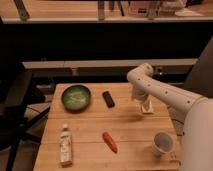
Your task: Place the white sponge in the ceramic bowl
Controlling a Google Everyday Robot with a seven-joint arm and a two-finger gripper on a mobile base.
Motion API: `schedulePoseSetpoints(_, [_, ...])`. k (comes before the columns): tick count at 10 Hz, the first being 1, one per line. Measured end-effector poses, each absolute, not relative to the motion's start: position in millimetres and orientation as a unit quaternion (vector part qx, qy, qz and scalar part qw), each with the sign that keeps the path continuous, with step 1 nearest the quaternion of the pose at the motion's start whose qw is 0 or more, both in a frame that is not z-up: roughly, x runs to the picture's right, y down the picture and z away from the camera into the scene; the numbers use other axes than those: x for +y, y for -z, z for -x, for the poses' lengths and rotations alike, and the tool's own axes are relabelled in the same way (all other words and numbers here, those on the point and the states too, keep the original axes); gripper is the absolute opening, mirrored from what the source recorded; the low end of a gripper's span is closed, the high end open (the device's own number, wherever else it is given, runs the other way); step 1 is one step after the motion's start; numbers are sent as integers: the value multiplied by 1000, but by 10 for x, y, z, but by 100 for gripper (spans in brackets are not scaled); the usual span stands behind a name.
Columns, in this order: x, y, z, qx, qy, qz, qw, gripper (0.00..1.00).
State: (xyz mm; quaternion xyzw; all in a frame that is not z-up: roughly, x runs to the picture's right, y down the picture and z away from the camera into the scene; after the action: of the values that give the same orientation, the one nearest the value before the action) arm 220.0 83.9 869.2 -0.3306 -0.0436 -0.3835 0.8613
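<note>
The ceramic bowl (76,97) is dark green with a lighter mottled inside and sits at the back left of the wooden table (130,135). The white sponge (147,107) is a small pale block on the table at the back right. My gripper (142,102) hangs down from the white arm (165,95), open above the table near the sponge. The sponge is partly hidden by the gripper. The sponge lies on the table, but I cannot tell whether it is held.
A black rectangular object (108,99) lies between the bowl and the sponge. A red-orange carrot-like object (109,141) lies at the centre front. A white bottle (65,145) lies at the front left. A white cup (161,144) stands at the front right. A dark chair (15,110) is to the left.
</note>
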Motion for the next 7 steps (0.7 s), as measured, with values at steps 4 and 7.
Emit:
schedulePoseSetpoints(4, [817, -8694, -1921, -39, 391, 333, 857, 58])
schedulePoseSetpoints(7, [865, -8767, -1950, -48, 387, 334, 858, 77])
